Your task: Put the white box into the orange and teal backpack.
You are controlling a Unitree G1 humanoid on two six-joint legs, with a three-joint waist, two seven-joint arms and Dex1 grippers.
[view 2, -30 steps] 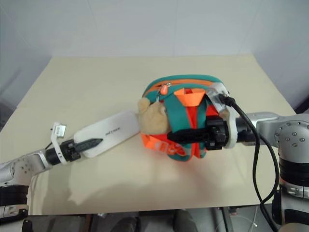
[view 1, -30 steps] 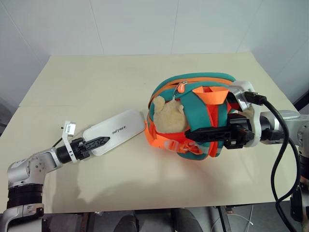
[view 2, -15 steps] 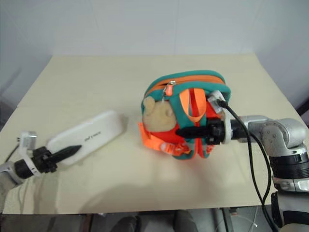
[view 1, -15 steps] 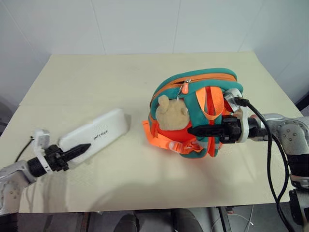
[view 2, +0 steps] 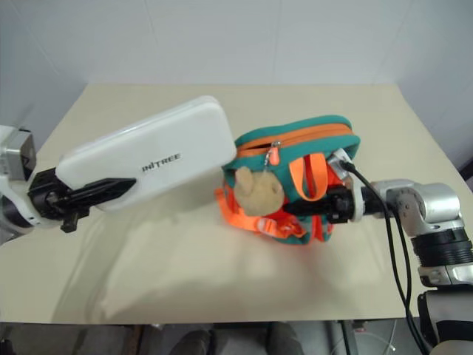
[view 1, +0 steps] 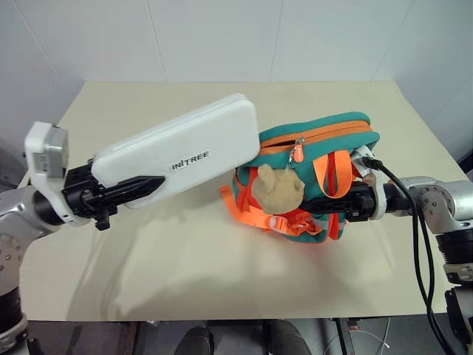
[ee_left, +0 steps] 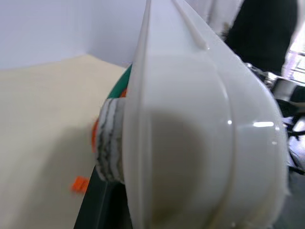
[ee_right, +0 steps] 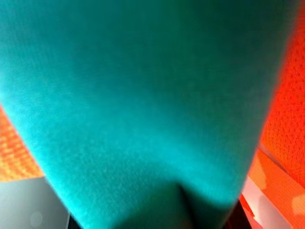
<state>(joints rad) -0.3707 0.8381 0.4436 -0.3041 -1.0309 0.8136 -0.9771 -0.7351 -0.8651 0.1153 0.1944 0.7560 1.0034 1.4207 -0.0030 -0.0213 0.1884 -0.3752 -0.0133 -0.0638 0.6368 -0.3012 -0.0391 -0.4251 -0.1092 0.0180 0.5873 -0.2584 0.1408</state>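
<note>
Now my left gripper [view 1: 137, 188] clamps the glossy white plastic box [view 1: 181, 151], raised off the table. My right gripper [view 1: 332, 201] is pinched on the teal and orange fabric backpack [view 1: 325, 144], just beyond the box's far end.

Left claw [view 1: 122, 194] raised, clamped, right claw [view 1: 325, 201] clamped, pointing left

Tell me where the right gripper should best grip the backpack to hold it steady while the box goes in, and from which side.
Probably a strap on the orange and teal backpack, from the robot's right, where the right gripper is shut on it. That keeps the arm off the orange zipper edge, which faces the white box that the left gripper holds raised from the left. Whether the zipper is open is unclear.
</note>
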